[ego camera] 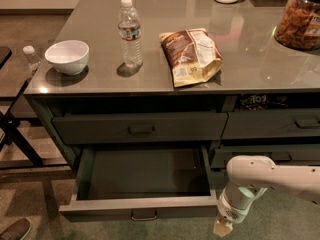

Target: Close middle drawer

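The middle drawer point(100, 210) is pulled well out of the dark grey-green cabinet. Its deep box is empty, and its low front panel carries a small metal loop handle point(144, 215). My gripper point(223, 227) hangs from the white arm point(260, 176), which comes in from the right. It sits low, just right of the drawer's front right corner and about level with the front panel. I cannot tell whether it touches the panel.
The taller-fronted drawer point(140, 128) above is closed, and more drawers point(272, 125) sit to the right. On the countertop point(250, 79) are a white bowl point(66, 56), a water bottle point(130, 31), a snack bag point(192, 54) and a jar point(300, 19). A shoe point(15, 229) is at bottom left.
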Controlling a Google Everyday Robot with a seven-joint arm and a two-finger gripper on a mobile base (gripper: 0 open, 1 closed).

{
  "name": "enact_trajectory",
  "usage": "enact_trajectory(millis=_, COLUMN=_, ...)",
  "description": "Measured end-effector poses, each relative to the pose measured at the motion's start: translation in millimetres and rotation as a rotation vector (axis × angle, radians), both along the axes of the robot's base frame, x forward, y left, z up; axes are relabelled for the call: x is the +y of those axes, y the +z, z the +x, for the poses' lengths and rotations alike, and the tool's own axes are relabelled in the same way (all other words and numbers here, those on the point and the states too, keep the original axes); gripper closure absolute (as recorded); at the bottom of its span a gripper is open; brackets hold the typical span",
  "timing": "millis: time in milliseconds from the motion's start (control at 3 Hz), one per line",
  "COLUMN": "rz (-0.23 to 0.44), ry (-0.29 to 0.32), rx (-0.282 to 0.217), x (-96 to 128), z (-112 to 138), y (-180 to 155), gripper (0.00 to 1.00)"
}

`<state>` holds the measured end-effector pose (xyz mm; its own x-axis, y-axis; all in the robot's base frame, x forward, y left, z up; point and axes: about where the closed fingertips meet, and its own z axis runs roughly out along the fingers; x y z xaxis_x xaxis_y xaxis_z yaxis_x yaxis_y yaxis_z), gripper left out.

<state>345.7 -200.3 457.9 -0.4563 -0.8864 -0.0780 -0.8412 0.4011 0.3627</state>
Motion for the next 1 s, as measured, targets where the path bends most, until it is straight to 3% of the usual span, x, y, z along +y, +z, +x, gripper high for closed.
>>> enact_trajectory(millis=333, rz=0.007, ry=-0.010, rx=0.012, x=3.4, z=-1.0, y=-7.5, gripper=1.00)
enact_trajectory(millis=667, rz=0.035, ry=-0.040, rx=-0.018, x=18.1, z=19.0, y=-26.0, gripper=1.00)
enact_trajectory(millis=1000, rz=0.052, ry=-0.054, rx=-0.080, x=36.9, z=54.2, y=-29.0, gripper=1.00)
